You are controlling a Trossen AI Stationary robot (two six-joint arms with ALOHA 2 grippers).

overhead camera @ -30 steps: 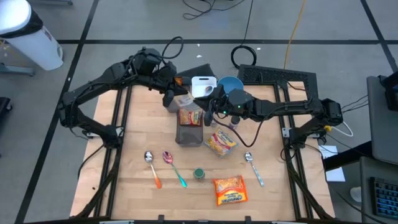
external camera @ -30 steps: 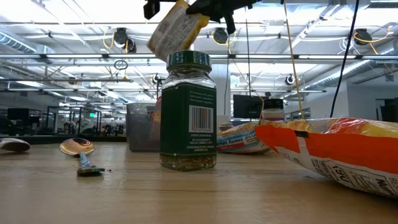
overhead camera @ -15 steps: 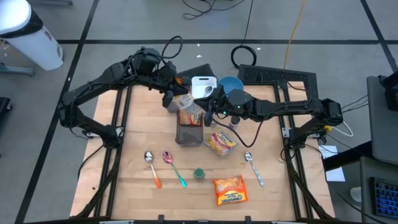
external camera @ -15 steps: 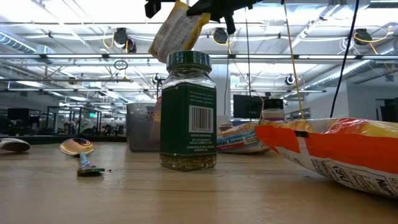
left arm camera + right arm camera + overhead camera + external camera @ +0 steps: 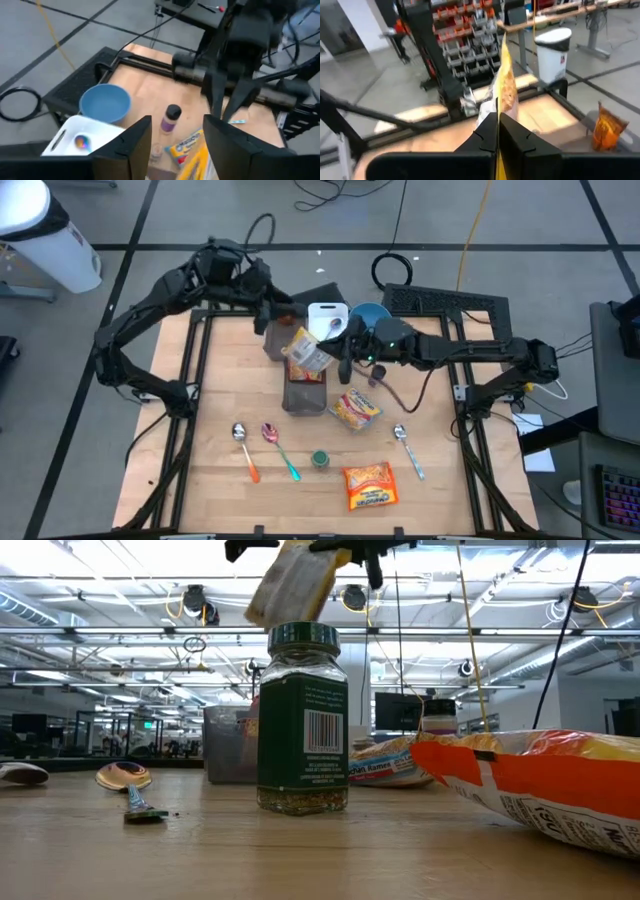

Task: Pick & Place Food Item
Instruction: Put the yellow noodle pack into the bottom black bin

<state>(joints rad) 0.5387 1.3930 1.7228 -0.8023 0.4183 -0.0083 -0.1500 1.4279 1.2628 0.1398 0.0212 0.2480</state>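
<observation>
From above, my right gripper (image 5: 338,356) is clenched on a yellow-and-orange crinkled snack packet (image 5: 306,350), which hangs tilted over the far end of the dark rectangular plastic bin (image 5: 304,392) at the middle of the wooden table (image 5: 220,420). My left gripper (image 5: 272,318) sits just beyond the packet on the far left, fingers released and apart from it. Nearer lie a green-lidded glass spice jar (image 5: 320,459), three spoons (image 5: 266,445) and an orange chip bag (image 5: 368,485).

At table height, the packet (image 5: 294,582) dangles above the spice jar (image 5: 303,720), clear of the table.

Through my left wrist camera, my own fingers (image 5: 131,142) stand spread with nothing between them.

Through my right wrist camera, my fingers (image 5: 496,135) are pressed together on the packet's (image 5: 504,87) edge.
</observation>
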